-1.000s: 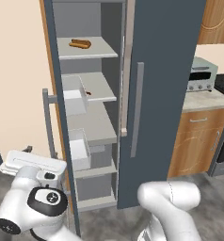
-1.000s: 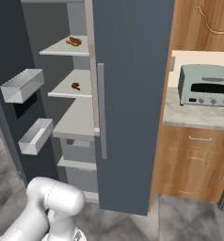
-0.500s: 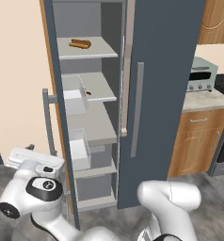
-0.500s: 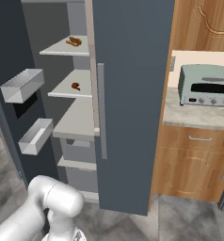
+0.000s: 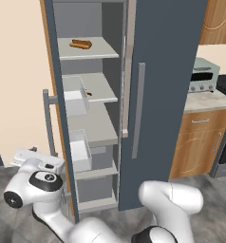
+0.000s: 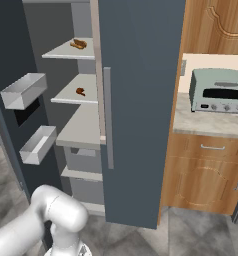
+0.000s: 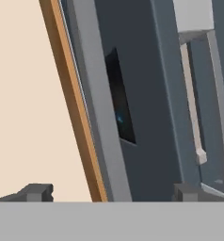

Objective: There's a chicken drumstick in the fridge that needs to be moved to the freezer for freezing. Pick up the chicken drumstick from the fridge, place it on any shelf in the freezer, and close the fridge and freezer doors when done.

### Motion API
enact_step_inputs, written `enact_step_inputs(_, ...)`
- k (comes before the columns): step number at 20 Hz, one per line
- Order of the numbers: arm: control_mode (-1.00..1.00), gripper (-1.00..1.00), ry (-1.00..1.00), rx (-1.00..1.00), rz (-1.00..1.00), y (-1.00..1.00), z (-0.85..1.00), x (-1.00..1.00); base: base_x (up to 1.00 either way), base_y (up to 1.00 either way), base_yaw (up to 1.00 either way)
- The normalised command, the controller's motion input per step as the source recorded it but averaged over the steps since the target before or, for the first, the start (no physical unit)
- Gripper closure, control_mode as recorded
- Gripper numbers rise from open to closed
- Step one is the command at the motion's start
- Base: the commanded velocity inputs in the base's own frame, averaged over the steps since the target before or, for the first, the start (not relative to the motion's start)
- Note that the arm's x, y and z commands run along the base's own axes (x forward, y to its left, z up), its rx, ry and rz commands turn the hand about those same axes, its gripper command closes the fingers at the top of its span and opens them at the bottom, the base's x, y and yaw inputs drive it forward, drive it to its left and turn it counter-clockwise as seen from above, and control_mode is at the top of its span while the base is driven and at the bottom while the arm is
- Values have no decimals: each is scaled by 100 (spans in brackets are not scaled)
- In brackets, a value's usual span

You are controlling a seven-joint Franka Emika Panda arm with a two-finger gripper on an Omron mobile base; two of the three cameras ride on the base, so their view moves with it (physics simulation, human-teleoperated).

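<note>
Arm head has swung slightly right beside the fridge door [image 5: 55, 142] — tool [image 7: 111, 193] spread wide, empty. Chicken drumstick [image 6: 80, 91] lies on a middle shelf [image 6: 76, 90], toward 12 o'clock. Risk: elbow clipping the open door's bins.

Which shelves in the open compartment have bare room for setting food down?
The third shelf down is bare right across. The top shelf holds the hot dog at its left; its right half is free. The second shelf has the drumstick near the middle.

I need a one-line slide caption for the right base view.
Fridge door open, freezer door shut; drumstick on the second shelf.
</note>
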Motion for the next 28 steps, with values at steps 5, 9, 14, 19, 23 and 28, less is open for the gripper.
enact_step_inputs(5, -100, -100, 12, 0, -1, 23, -39, 21, 0, 0, 0)
enact_step_inputs(9, -100, -100, 6, 0, -4, 27, -31, 9, 0, 0, 0)
enact_step_inputs(14, -100, -100, 4, 0, -5, 18, -27, 17, 0, 0, 0)
enact_step_inputs(19, -100, -100, 1, -3, -12, 5, -24, 32, 0, 0, 0)
enact_step_inputs(23, -100, -100, 5, -3, -14, 0, -31, 55, 0, 0, 0)
enact_step_inputs(28, -100, -100, 5, -5, -12, 3, -36, 53, 0, 0, 0)
